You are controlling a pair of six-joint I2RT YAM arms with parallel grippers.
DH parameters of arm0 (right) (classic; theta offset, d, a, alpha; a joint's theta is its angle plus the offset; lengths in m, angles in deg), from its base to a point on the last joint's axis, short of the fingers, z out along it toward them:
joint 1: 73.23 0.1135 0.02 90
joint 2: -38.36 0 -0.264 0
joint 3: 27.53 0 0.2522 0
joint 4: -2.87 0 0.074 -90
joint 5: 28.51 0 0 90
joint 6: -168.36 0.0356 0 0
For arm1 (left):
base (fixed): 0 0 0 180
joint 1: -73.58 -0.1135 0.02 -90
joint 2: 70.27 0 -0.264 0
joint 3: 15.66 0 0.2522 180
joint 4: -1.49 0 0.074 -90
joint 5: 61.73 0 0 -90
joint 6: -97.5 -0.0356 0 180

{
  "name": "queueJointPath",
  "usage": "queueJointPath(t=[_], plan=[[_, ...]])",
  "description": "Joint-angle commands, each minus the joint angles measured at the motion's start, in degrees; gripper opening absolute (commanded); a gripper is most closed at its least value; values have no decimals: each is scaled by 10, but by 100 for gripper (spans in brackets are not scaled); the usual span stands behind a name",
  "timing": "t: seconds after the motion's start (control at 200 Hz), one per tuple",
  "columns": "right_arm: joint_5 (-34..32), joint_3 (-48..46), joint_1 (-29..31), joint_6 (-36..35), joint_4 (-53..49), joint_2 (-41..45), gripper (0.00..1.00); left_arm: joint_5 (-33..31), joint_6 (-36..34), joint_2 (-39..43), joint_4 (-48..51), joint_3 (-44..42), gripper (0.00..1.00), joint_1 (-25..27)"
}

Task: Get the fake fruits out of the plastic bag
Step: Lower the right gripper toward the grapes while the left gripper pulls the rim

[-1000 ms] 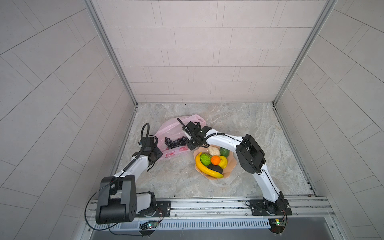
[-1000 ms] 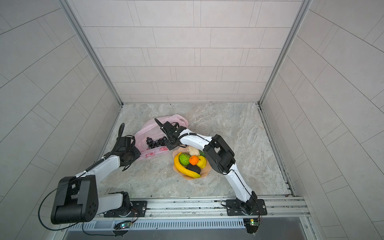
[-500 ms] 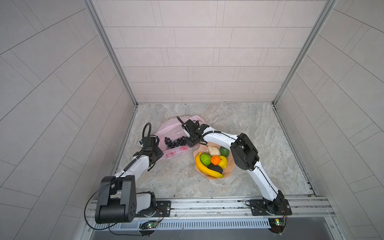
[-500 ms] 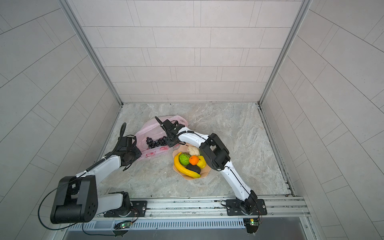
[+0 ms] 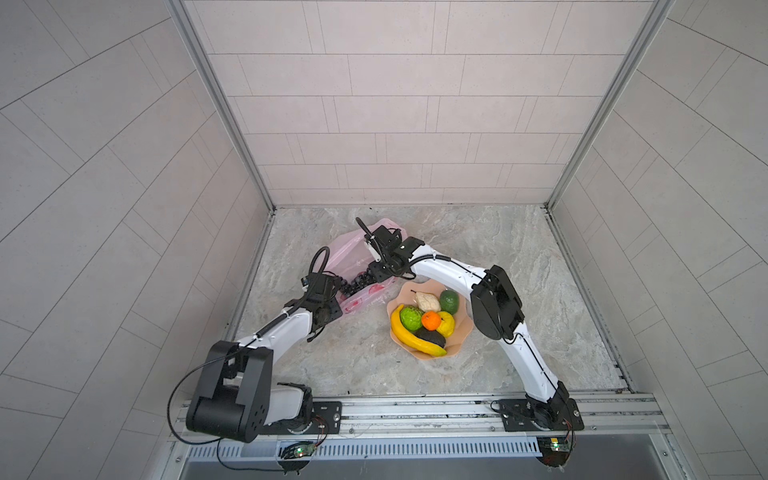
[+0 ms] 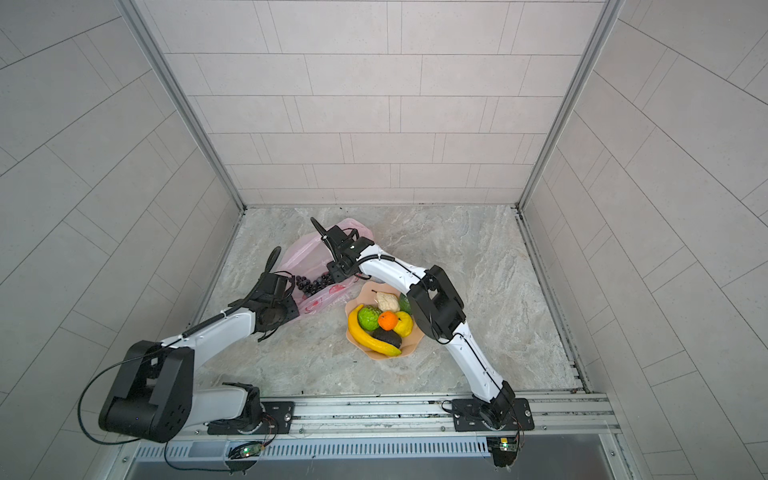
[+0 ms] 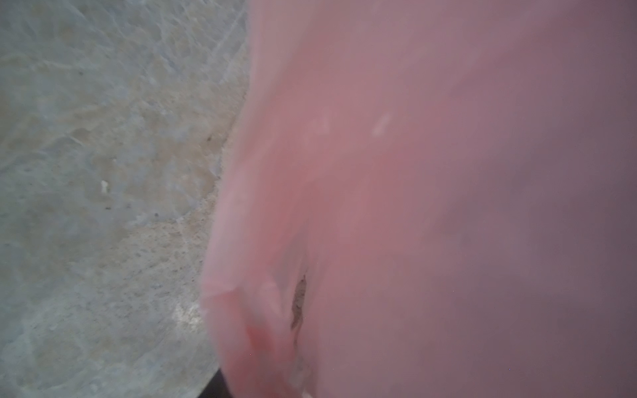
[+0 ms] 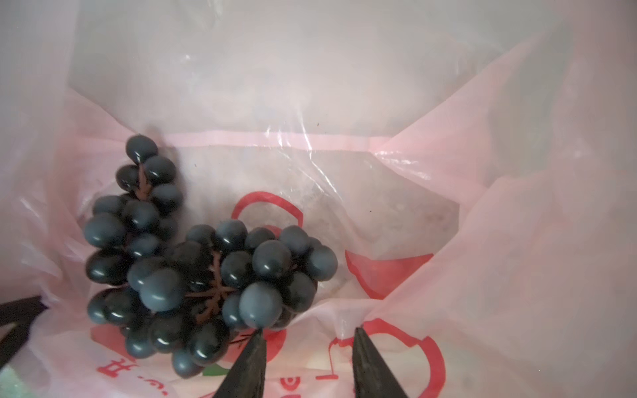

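The pink plastic bag (image 5: 353,253) lies at the left middle of the floor in both top views, and its film (image 7: 413,172) fills the left wrist view. A dark purple grape bunch (image 8: 193,262) lies inside it, also seen as grapes (image 6: 311,284) in a top view. My right gripper (image 8: 308,344) is inside the bag mouth, open, with bag film between its fingers and the bunch beside one fingertip. My left gripper (image 5: 337,297) is at the bag's near left edge, its fingers hidden by film. The other fake fruits rest in a bowl: banana (image 5: 415,338), bumpy green fruit (image 5: 410,316), orange (image 5: 431,320).
The peach scalloped bowl (image 5: 465,328) stands just right of the bag, under my right forearm. It also holds a cream pear (image 5: 428,301), a yellow lemon-like fruit (image 5: 446,323) and a dark avocado (image 5: 430,336). Tiled walls close in the marble floor (image 5: 498,249).
My right gripper has shifted slightly toward the back over the bag. The left arm has moved to the right and the grapes have shifted slightly.
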Motion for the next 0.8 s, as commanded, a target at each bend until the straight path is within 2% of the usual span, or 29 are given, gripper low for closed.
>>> queueJointPath(t=[0.0, 0.235, 0.4, 0.495, 0.625, 0.796], plan=[[-7, 27, -7, 27, -19, 6, 43, -20, -2, -15, 16, 15, 50, 5], [-8, 52, -21, 83, -15, -35, 47, -26, 0, -7, 16, 12, 50, 5], [38, 117, -17, 84, -37, -79, 50, -24, -1, -8, 16, 12, 50, 5], [40, 141, -10, 91, -55, -97, 52, -23, -3, -8, 14, 12, 51, 8], [42, 140, -9, 125, -67, -109, 55, -28, -4, -9, 16, 13, 51, 11], [30, 119, -3, 153, -70, -103, 65, -30, -4, -9, 16, 14, 51, 13]])
